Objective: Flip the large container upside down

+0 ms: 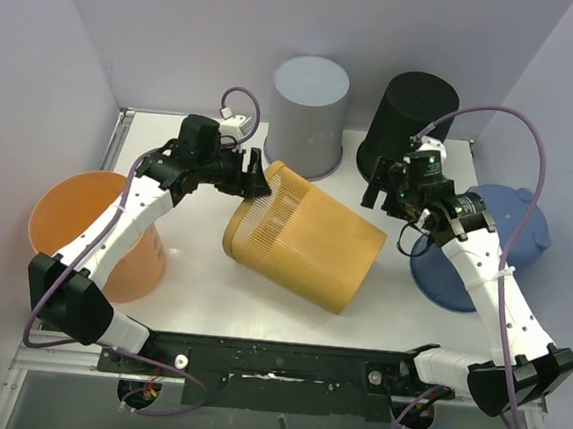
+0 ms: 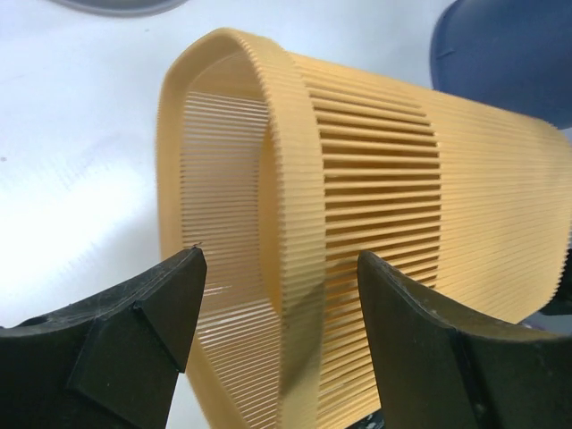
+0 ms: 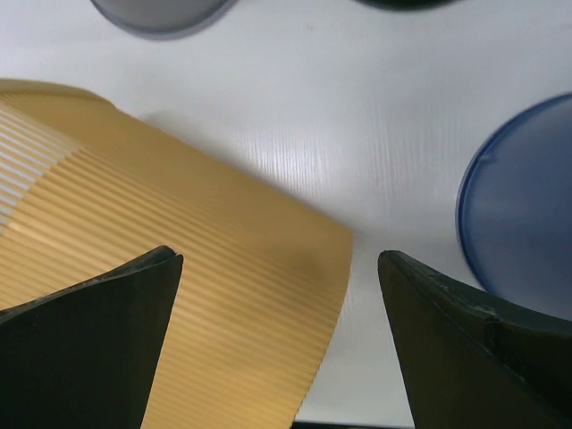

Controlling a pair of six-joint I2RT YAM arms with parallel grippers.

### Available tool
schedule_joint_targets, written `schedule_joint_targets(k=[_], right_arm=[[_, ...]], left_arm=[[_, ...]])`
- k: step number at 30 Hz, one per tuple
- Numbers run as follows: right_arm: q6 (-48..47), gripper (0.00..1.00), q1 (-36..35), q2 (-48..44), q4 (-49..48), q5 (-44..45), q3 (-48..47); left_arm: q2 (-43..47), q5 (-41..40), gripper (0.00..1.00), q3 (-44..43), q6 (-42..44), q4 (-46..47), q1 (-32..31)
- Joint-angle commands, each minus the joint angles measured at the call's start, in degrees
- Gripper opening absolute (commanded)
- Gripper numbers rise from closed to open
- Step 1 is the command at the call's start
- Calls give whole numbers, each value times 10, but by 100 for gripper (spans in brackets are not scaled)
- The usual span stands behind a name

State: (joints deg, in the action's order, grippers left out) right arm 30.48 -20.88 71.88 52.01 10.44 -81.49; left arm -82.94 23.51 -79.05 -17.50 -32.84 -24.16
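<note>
Two grippers, both with jaws spread: our left gripper [image 1: 258, 175] at the rim of the yellow slatted basket [image 1: 304, 238], our right gripper [image 1: 379, 188] near its other end. The basket lies on its side mid-frame. Half done, we judge; next we must regrip and tip it mouth-down.

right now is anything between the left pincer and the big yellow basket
Nothing visible. The left pincer is open right at the rim of the yellow basket, which lies on its side. The grey bin stands farther back, not between them.
</note>
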Motion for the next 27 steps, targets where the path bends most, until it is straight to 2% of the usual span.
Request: schedule_joint_targets(k=[1,3,6,13,18,27], right_arm=[[118,98,-31,-23,58,71,6],[143,98,-33,-13,104,61,2],[164,98,-54,-22,115,42,19],[198,98,-50,-125,11,-57,137],[230,98,-48,-149,-55,-115,212],[233,98,-23,-156,-95,-183,235]], left_arm=[[-4,-48,68,-33,49,-33,3],[-2,-47,68,-34,50,-32,3],[3,-52,68,-32,50,-31,3],[12,-82,67,-34,54,-38,3],[14,-97,67,-52,61,-45,4],[19,-103,68,-68,65,-67,11]])
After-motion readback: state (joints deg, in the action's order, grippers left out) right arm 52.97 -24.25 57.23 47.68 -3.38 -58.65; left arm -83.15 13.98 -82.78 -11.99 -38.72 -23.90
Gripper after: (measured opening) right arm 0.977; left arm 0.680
